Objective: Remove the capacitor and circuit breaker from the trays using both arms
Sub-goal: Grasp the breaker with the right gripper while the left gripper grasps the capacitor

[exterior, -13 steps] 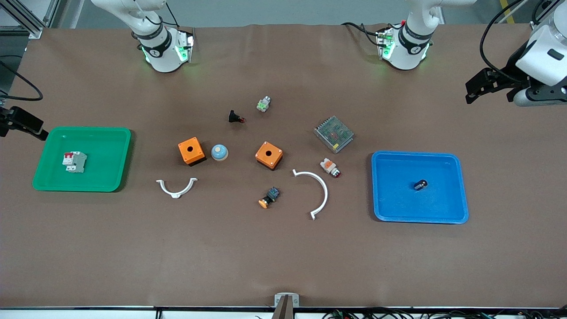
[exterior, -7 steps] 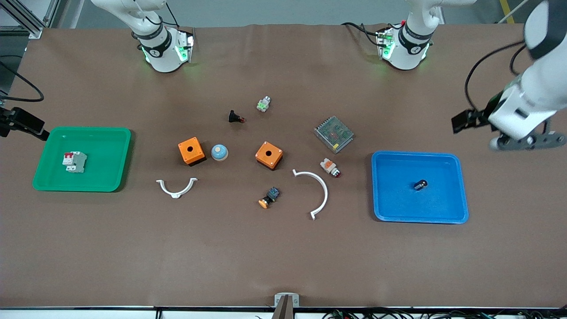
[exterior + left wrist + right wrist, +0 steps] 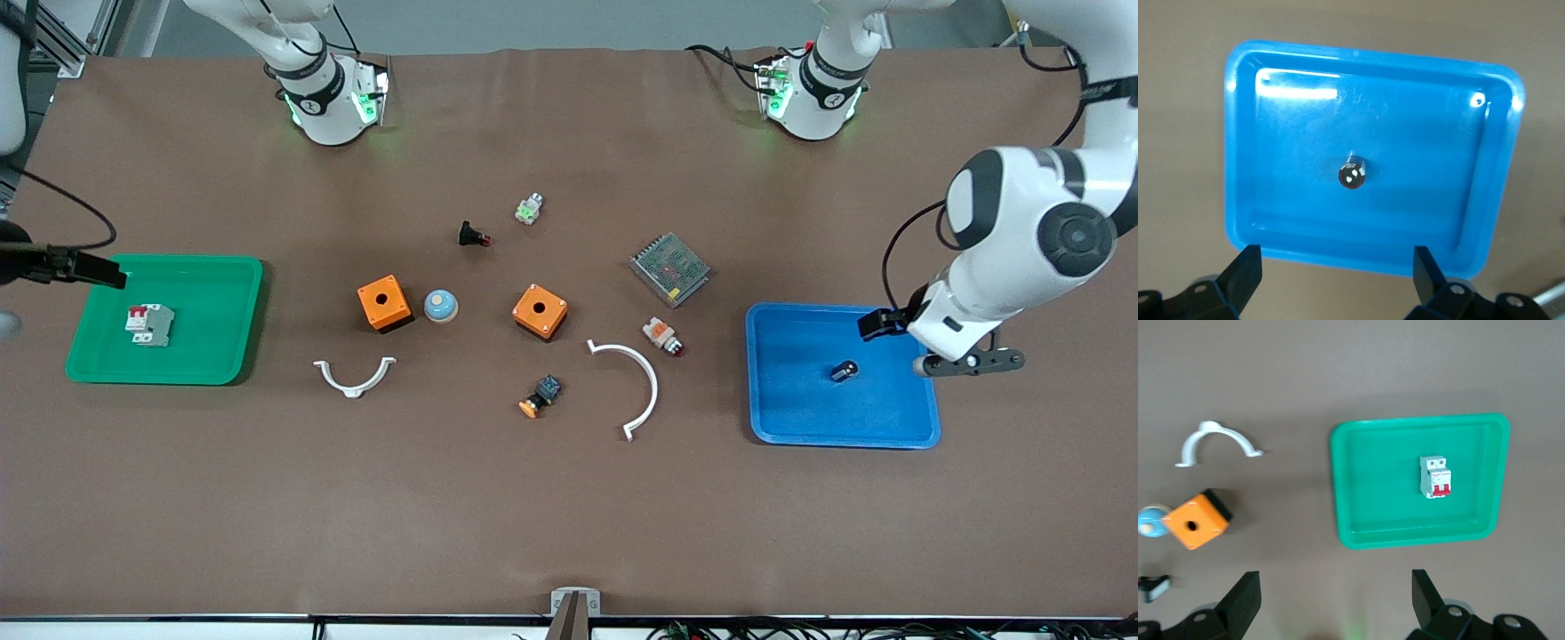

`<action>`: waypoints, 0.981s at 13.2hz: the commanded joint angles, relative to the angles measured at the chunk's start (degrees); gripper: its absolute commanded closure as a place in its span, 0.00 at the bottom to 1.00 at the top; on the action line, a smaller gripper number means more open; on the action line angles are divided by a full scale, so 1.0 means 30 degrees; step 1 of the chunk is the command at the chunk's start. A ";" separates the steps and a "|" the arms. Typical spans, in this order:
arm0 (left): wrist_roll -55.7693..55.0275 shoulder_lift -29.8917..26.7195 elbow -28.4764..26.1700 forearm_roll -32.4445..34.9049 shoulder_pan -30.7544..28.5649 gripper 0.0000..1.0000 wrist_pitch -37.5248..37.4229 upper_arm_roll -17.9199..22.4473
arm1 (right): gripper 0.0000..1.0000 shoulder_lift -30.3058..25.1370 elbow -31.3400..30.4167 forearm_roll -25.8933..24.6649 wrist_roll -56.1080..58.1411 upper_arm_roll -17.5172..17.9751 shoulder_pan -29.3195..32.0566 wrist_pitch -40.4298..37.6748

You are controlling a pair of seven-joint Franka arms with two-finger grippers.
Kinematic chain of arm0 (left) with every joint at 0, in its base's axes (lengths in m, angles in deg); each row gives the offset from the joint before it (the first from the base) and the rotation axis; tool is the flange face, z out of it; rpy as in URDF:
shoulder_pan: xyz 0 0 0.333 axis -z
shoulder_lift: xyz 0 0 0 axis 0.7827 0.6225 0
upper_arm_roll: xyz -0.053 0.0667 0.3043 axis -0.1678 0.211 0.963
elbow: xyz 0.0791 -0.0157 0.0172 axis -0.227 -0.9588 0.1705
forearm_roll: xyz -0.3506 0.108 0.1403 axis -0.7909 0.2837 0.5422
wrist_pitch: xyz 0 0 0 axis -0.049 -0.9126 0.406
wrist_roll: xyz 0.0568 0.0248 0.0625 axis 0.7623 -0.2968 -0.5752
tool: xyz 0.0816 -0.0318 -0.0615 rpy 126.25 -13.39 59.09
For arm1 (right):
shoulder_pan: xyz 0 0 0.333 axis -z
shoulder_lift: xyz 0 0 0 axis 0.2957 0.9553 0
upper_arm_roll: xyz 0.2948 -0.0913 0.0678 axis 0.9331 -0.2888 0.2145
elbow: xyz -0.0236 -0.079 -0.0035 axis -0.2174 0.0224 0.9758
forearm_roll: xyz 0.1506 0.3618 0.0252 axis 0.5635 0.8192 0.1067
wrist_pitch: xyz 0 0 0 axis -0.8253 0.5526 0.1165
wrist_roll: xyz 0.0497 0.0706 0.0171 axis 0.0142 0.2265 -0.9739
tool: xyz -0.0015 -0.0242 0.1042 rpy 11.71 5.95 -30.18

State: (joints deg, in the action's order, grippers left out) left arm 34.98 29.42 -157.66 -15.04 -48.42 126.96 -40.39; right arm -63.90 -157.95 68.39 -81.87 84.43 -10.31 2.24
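- Capacitor [image 3: 845, 371] lies on its side in the blue tray [image 3: 782, 418], roughly mid-floor, touching no wall. Left wrist view shows its dark, white-marked end face [image 3: 1352, 175] turned up toward that camera.
- Blue tray sits on the bench [image 3: 569, 516] toward the left arm's end.
- Left hand [image 3: 933, 342] hangs over the blue tray's edge at that end of the bench, beside the capacitor and above it. Fingers [image 3: 1245, 270] spread wide, nothing between them; in its wrist view the capacitor shows in the gap, lower down, untouched.
- Breaker [image 3: 149, 324] lies flat in the green tray [image 3: 222, 356] at the right arm's end of the bench, red levers on the side toward the robots' bases. Clear of the tray walls.
- Right hand [image 3: 1335, 597]: in the front view only a dark part of it pokes in at the picture's edge, over the bench by the green tray's corner. Its wrist view shows both fingers [image 3: 1425, 590] held apart and empty, the green tray [image 3: 1351, 520] and breaker [image 3: 1435, 477] well below.
- Loose parts on the bench between the trays: two orange boxes [image 3: 384, 303] [image 3: 540, 312], a pale blue dome [image 3: 440, 306] just beside the first box, two white curved clips [image 3: 355, 377] [image 3: 635, 387], a black button with red tip [image 3: 473, 236], a small green-and-silver part [image 3: 529, 209], a grey metal mesh unit [image 3: 670, 268], a white-orange button [image 3: 662, 335], a dark button with orange cap [image 3: 540, 397].
- None of these loose parts touches either tray.
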 commanded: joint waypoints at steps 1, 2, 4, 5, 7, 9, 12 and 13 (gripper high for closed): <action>0.0216 0.1638 -0.0385 0.0251 -0.0089 0.00 0.2458 -0.0085 | 0.00 0.1287 -0.1187 -0.0452 0.1175 0.0159 0.1654 0.2501; 0.0244 0.2399 -0.0356 0.0251 -0.0060 0.02 0.3222 -0.0085 | 0.00 0.1259 -0.2678 -0.0656 0.2370 0.0159 0.2325 0.4664; 0.0215 0.3427 -0.0298 0.0251 -0.0060 0.14 0.4425 -0.0085 | 0.00 0.1520 -0.5056 -0.0628 0.5327 0.0188 0.3849 0.8506; 0.0244 0.3954 -0.0153 0.0251 -0.0089 0.18 0.4953 -0.0085 | 0.00 0.1841 -0.5588 -0.0512 0.6530 0.0189 0.4407 0.9568; 0.0245 0.4718 -0.0151 0.0251 -0.0089 0.21 0.5834 -0.0056 | 0.00 0.2515 -0.6060 -0.0365 0.6748 0.0218 0.4908 1.0425; 0.0303 0.4955 -0.0238 0.0251 -0.0089 0.24 0.5837 -0.0056 | 0.00 0.3538 -0.5975 0.0014 0.7010 0.0218 0.5609 1.0895; 0.0303 0.5306 -0.0298 0.0251 -0.0089 0.32 0.5808 -0.0056 | 0.00 0.4187 -0.6587 0.0104 0.7567 0.0218 0.6022 1.2476; 0.0303 0.5336 -0.0298 0.0251 -0.0089 0.38 0.5749 -0.0056 | 0.00 0.4217 -0.7025 0.0133 0.7597 0.0218 0.6053 1.2914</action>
State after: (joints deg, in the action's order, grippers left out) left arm 35.00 45.01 -158.87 -15.04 -48.43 144.24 -40.46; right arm -51.15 -177.08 67.81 -60.61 84.03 6.35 38.92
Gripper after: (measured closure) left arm 0.304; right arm 0.000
